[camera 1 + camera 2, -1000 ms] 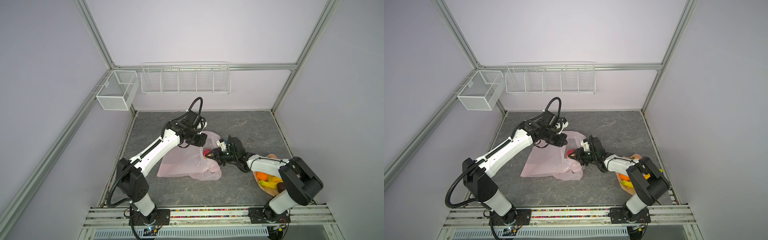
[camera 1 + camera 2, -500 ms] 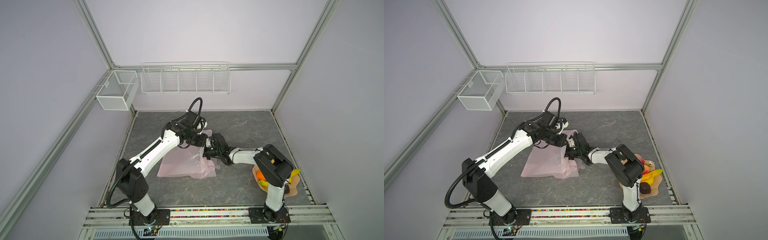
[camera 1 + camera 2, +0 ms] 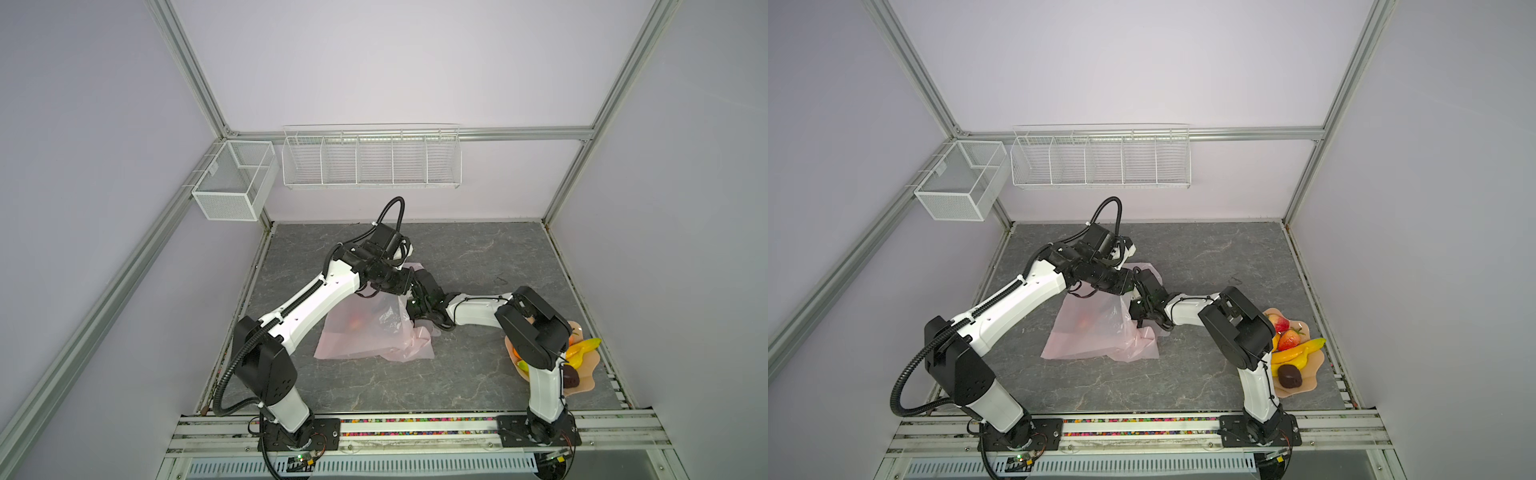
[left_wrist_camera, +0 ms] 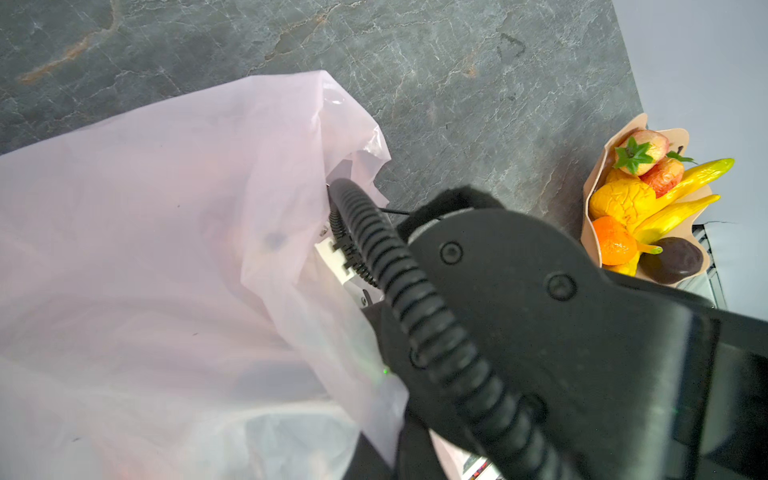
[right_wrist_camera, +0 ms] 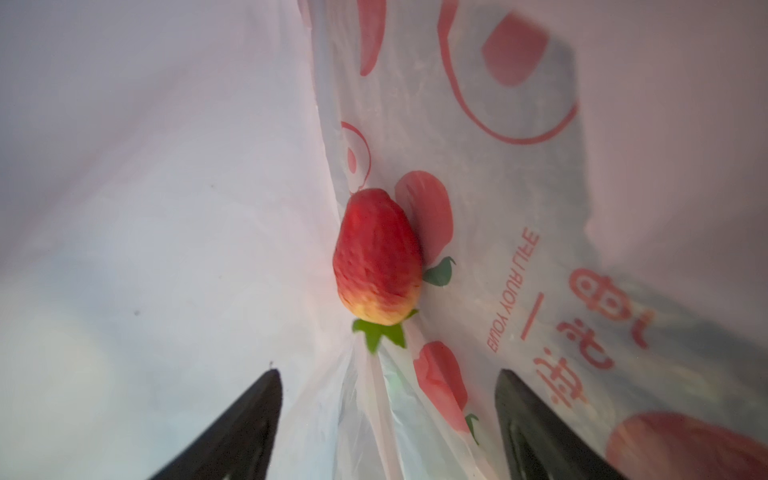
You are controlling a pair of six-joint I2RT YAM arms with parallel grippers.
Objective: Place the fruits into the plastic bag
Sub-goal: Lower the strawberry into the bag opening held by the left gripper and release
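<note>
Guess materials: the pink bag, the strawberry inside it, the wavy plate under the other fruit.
Pale-pink translucent carrier bag: thin plastic film; it crinkles, lets light through and looks glossy.
Red strawberry with green leaves: likely moulded foam or plastic; matte, dimpled skin.
Peach wavy-edged plate: probably smooth plastic with a satin sheen; cannot be sure.

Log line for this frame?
left gripper: shut on bag | right gripper: open inside bag | strawberry: loose in bag | other fruits: on plate

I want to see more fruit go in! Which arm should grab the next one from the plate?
Right, I think. The right fingers are open and empty, the strawberry lies loose in the plastic bag, and the plate sits on that side. The left arm holds the bag up.
</note>
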